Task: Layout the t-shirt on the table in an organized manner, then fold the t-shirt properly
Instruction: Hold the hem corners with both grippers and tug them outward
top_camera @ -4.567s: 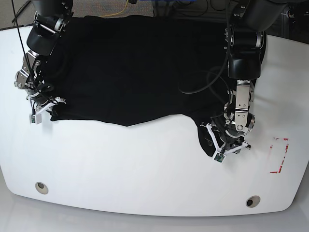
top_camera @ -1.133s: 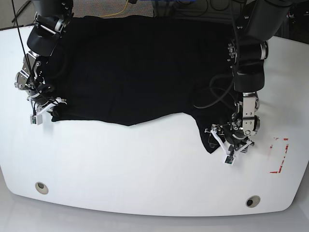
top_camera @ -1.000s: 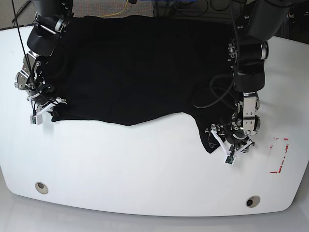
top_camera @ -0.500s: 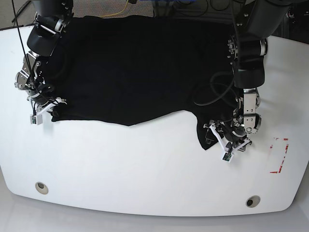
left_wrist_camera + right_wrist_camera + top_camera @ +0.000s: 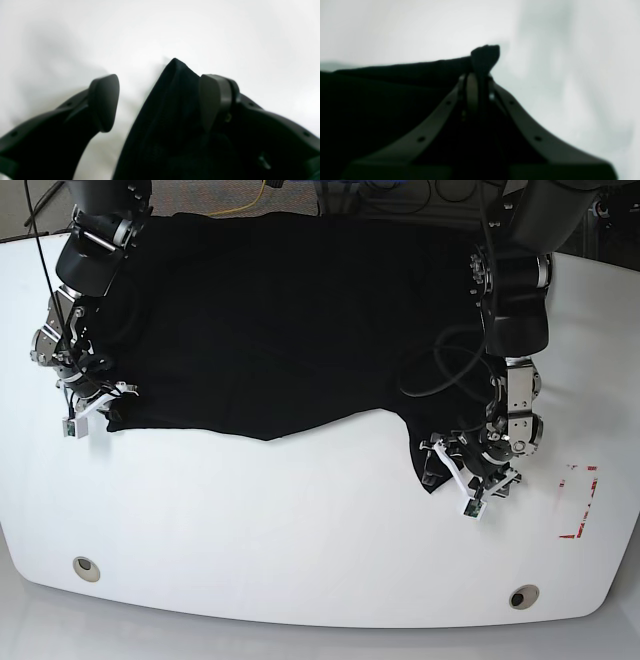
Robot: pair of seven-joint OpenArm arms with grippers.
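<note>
The black t-shirt (image 5: 290, 320) lies spread over the far half of the white table (image 5: 300, 530), its near hem uneven and one corner (image 5: 430, 470) hanging lower at the right. My left gripper (image 5: 452, 480) is low at that corner and open. In the left wrist view the t-shirt corner (image 5: 172, 105) rises between the spread fingers (image 5: 103, 102), against the right-hand one. My right gripper (image 5: 100, 408) is at the shirt's left near corner. In the right wrist view the right gripper (image 5: 478, 82) is shut on a nub of t-shirt fabric (image 5: 485, 53).
A red rectangular outline (image 5: 578, 500) is marked on the table right of the left gripper. Two round holes (image 5: 86, 566) (image 5: 520, 596) sit near the front edge. Cables and floor lie beyond the far edge. Both arms reach in from the back.
My left gripper has turned slightly at the shirt's right corner, staying open. The right gripper has kept still, holding the left corner.
</note>
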